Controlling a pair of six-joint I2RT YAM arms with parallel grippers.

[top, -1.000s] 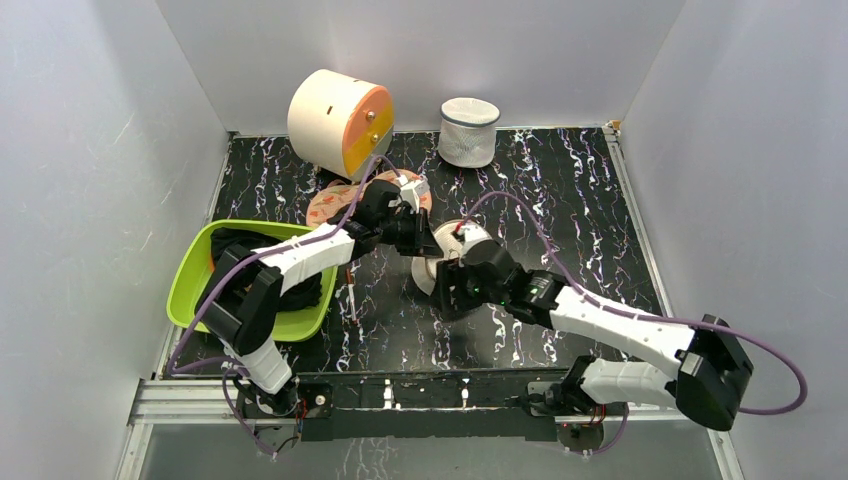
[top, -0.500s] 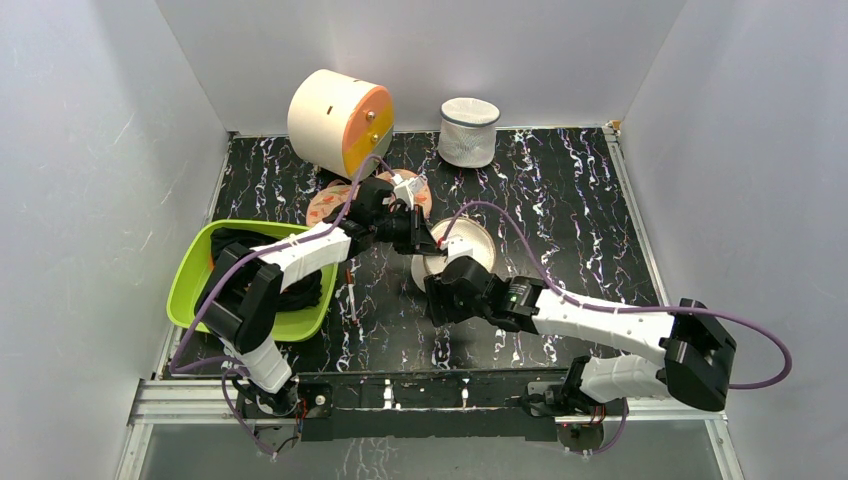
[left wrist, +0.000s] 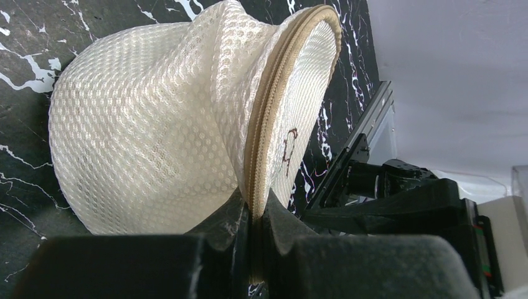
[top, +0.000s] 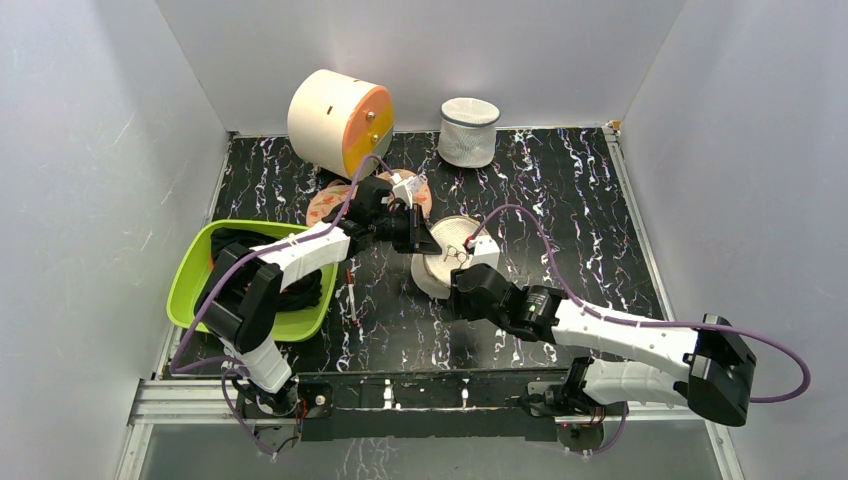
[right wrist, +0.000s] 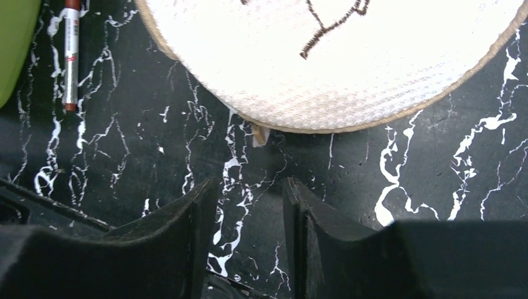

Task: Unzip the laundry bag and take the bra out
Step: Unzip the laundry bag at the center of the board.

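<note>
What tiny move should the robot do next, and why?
Probably nudge the right tool forward and close it on the small tab poking out at the edge of the laundry bag, likely the zip pull. That tool is open, just short of it, while the left tool pinches the tan trim.

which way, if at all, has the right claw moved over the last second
Yes. In the top view the right claw has drawn back toward the near rail, off the laundry bag, whose flat face now shows.

Left gripper (left wrist: 254, 215) clamped tight; right gripper (right wrist: 248, 193) (fingers apart) low.
</note>
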